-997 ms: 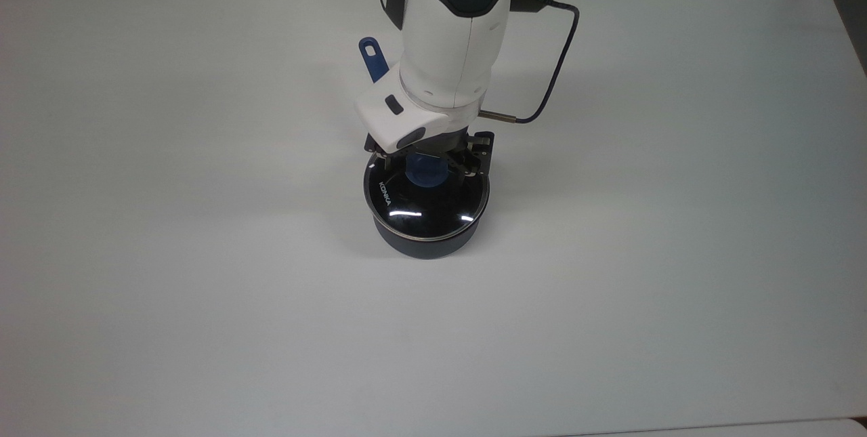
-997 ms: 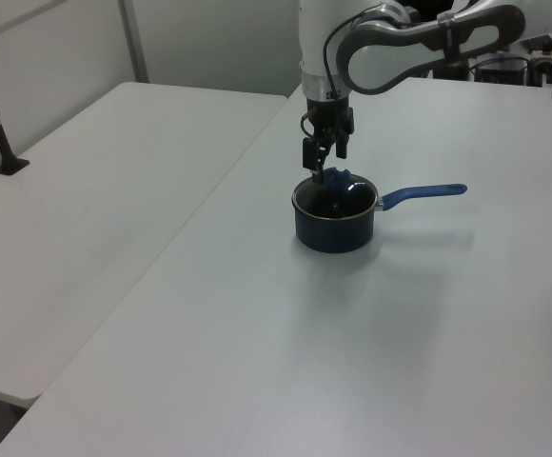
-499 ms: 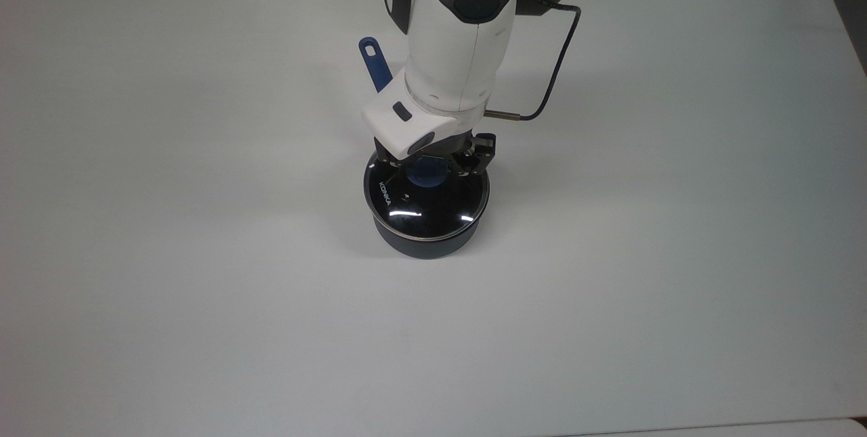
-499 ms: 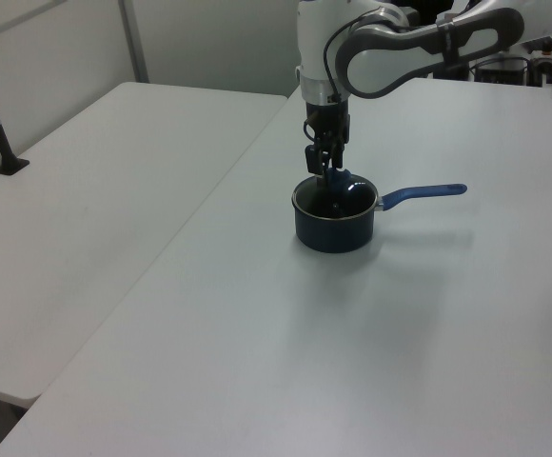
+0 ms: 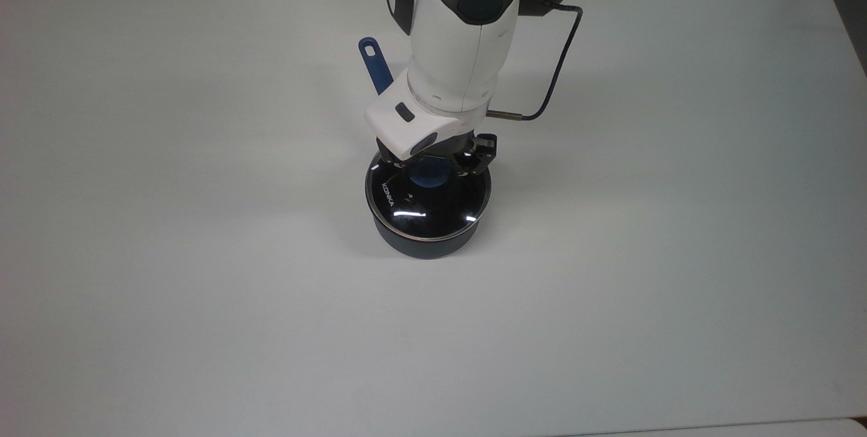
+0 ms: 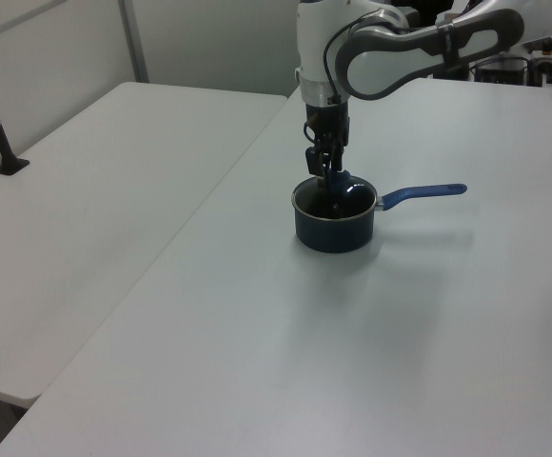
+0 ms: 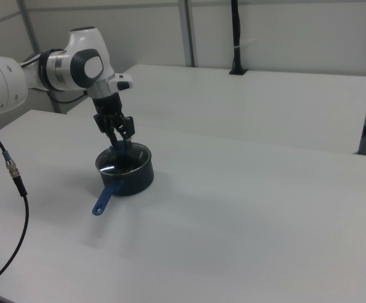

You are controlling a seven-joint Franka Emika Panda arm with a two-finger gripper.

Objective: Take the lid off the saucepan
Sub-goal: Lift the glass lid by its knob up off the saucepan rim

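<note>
since a second ago the white robot arm [image 5: 467, 37] has slid a little toward the top view's right, and its two-finger gripper [image 5: 428, 167] has narrowed from a loose straddle to a close pinch around the blue knob [image 5: 427, 175]. the black fingers [image 5: 467, 163] now press in on both sides of that knob, so the gripper is holding it; the round clear glass lid with a metal rim and white "konka" lettering [image 5: 425, 201] sits flat on the small dark navy saucepan [image 5: 423, 244], not yet lifted.

saucepan and lid have not moved. they stand near the middle of the white table [image 5: 203, 254], slightly toward the far side in the top view. the long straight blue handle with a hole at its end [image 5: 374, 64] points away to the far left in the top view, partly hidden behind the arm.

in the left view the gripper [image 6: 328, 177] comes straight down onto the lid [image 6: 338, 199], and the handle [image 6: 423, 193] sticks out to the left view's right. in the right view the saucepan [image 7: 127, 175] sits under the gripper [image 7: 120, 146], its handle [image 7: 105, 198] pointing toward the near left. a dark cable [image 5: 559, 64] loops off the wrist on the top view's right.
</note>
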